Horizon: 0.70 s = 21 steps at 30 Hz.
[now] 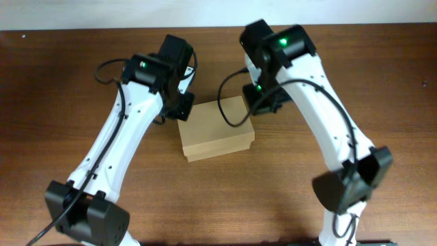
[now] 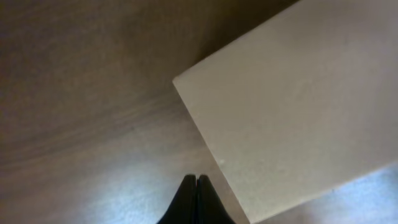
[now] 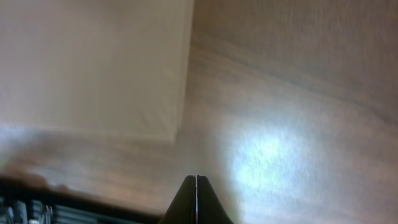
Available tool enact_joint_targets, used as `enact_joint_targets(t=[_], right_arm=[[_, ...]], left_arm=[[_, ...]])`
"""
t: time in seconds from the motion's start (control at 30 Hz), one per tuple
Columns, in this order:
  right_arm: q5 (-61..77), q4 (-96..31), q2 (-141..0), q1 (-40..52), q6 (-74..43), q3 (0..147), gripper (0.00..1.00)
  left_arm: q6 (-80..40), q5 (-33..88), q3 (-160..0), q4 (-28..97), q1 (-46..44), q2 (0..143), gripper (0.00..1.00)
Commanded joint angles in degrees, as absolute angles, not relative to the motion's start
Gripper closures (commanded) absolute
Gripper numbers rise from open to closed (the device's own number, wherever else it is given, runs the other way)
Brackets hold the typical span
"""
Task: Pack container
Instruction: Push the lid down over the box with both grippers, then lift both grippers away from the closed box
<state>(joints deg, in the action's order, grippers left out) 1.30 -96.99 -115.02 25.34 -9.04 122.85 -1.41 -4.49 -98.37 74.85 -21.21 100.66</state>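
Work surface: wooden table (image 1: 61, 89), medium brown, slightly glossy finish, grain running left to right in the overhead view. Beyond the far edge: pale strip (image 1: 136, 14), plain and off-white, spanning the full width of the view. Lighting: from above, diffuse. Bright glare patch (image 3: 267, 155) on bare wood in the right wrist view; fainter bluish sheen (image 2: 137, 177) on wood in the left wrist view.

We see a brown wooden table (image 1: 61, 82) with fine grain running along its length. Beyond its far edge, at the top of the overhead view, lies a pale strip of background (image 1: 205, 12). In the right wrist view a bright patch of glare (image 3: 267, 155) sits on the wood, and a fainter sheen (image 2: 134, 177) shows in the left wrist view. A dark, blurred band (image 3: 37, 208) crosses the right wrist view's lower left corner; we cannot tell what it is.
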Motion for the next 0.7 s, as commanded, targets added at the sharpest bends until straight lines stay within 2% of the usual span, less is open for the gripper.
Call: enact_joint_targets(t=[0.0,0.67], right_arm=[[2.0,-96.9,-113.2,25.6,-9.9,117.4,0.96],[10.4,-83.9,-114.0,26.4,-10.6,108.8,0.95]], left_arm=[[-0.2,-3.2,-91.4,71.0,-20.8,95.4,0.98],[-0.8,2.0,-75.0,56.8,-20.8,93.3,0.98]])
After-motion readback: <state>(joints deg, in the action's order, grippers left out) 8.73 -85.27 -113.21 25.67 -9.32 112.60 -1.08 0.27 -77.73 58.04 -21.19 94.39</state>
